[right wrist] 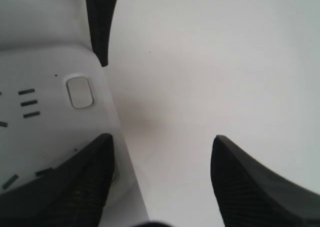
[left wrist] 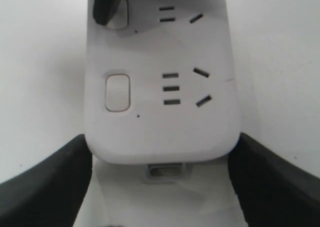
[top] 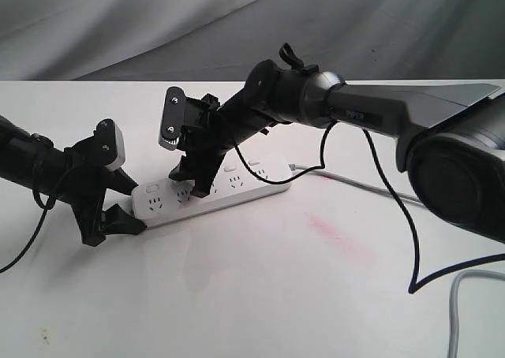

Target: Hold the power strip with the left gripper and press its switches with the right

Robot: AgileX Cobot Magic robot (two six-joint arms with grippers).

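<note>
The long, smooth white plastic power strip [top: 245, 183] with rounded ends is laid flat on the white table [top: 276, 295]. One rounded end is squeezed between the two curved black fingers [left wrist: 45, 187] of the left gripper [top: 136, 208], with one finger pressed on each side. Small white switches [left wrist: 118, 92] with rounded corners are lined up along its top. The right gripper [top: 191, 180], a black claw on a thick silver-grey arm, is spread wide, and nothing is held in it. One of its pointed fingers [right wrist: 70, 187] is set down on the strip, on the second switch from the left gripper. The other finger is held beside the strip, over the table.
</note>
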